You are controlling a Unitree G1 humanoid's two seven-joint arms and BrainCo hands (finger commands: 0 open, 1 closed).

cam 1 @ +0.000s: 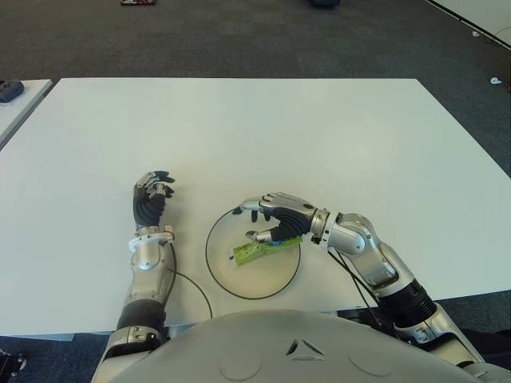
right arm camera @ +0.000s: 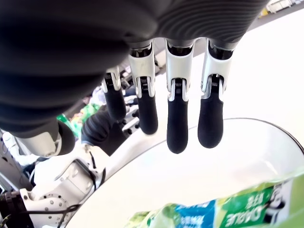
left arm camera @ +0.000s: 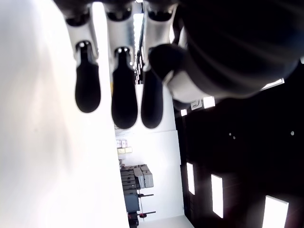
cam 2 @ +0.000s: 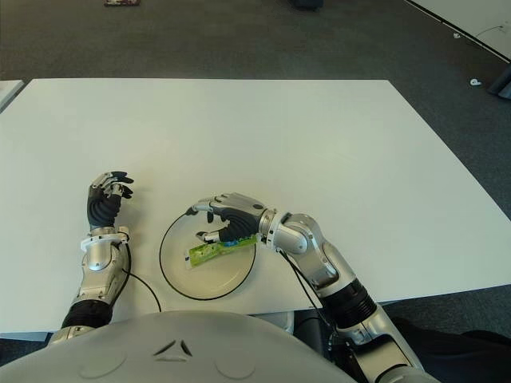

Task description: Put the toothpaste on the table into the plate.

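Green toothpaste tube (cam 1: 266, 248) lying in the round black-rimmed white plate (cam 1: 239, 284).
Right hand (cam 1: 277, 215) hovers over it, fingers (right arm camera: 176, 124) extended, gripping nothing; left hand (cam 1: 151, 200), fingers loosely curled and empty, shows left of the plate.

A dark grey carpeted floor (cam 1: 239, 40) stretches well ahead of both hands, with a small white object (cam 1: 495, 80) lying on it far ahead and to the right of the right hand (cam 1: 283, 214). Well out to the left of the left hand (cam 1: 150, 199) and farther ahead shows the corner of a second white tabletop (cam 1: 24, 100), which bears a small dark object (cam 1: 8, 90) at its edge. Past the left hand's fingers, the left wrist view shows a grey office copier (left arm camera: 137, 178) against a white wall, and bright rectangular ceiling light panels (left arm camera: 218, 194).
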